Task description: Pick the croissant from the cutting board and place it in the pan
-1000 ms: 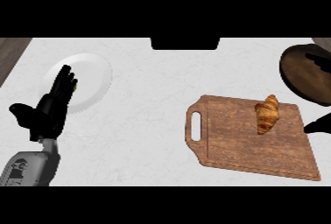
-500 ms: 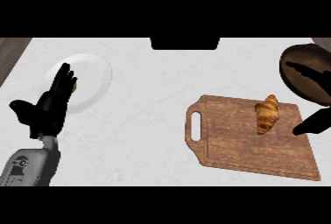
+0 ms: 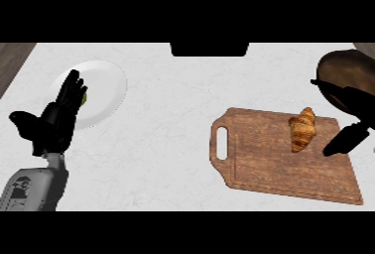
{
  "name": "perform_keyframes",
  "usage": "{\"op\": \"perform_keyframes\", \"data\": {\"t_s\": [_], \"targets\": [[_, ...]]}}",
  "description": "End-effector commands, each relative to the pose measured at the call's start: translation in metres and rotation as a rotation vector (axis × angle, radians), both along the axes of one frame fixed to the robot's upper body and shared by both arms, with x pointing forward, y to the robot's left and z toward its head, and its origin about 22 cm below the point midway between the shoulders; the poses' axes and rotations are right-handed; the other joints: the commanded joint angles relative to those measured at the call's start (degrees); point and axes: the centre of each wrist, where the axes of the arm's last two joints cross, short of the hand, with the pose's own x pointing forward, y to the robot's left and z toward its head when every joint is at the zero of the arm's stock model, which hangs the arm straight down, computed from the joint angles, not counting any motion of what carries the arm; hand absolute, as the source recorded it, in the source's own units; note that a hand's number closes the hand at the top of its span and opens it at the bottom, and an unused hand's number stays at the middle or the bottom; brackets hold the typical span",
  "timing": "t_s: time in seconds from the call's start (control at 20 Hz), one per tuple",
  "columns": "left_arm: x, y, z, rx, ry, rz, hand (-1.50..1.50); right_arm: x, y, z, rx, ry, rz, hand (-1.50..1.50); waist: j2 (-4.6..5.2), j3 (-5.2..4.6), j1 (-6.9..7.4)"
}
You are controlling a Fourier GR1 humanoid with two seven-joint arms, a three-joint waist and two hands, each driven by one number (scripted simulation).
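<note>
Croissant [image 3: 302, 129] lies on the cutting board [image 3: 278, 168] at centre right, ungrasped; pan [image 3: 344, 79] upper right holds nothing. Right hand [image 3: 347, 139] is near, finger state unclear. Left hand [image 3: 58, 116] rests open.

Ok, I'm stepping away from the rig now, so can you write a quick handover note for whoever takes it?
Left hand: open, resting at the left, partly over the white plate.
Right hand: at the right edge, just right of the croissant, not touching it; its fingers cannot be made out.
Croissant lies on the cutting board. Pan sits behind the board, at far right.
Done: nothing grasped.
Left: grasp the croissant, lift it, place it in the pan.
</note>
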Motion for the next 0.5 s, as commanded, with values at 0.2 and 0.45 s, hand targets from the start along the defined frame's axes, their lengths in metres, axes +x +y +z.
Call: {"op": "perform_keyframes", "data": {"t_s": [0.2, 0.45], "targets": [[-0.018, 0.003, 0.011, 0.000, 0.000, -0.012, 0.00, 0.007, 0.002, -0.006, -0.108, 0.080, -0.012, -1.50, -0.11, 0.00, 0.13], [-0.007, -0.014, -0.006, 0.011, -0.009, -0.002, 0.00, 0.011, 0.017, -0.033, -0.084, 0.095, 0.001, -1.50, -0.02, 0.00, -0.08]]}}
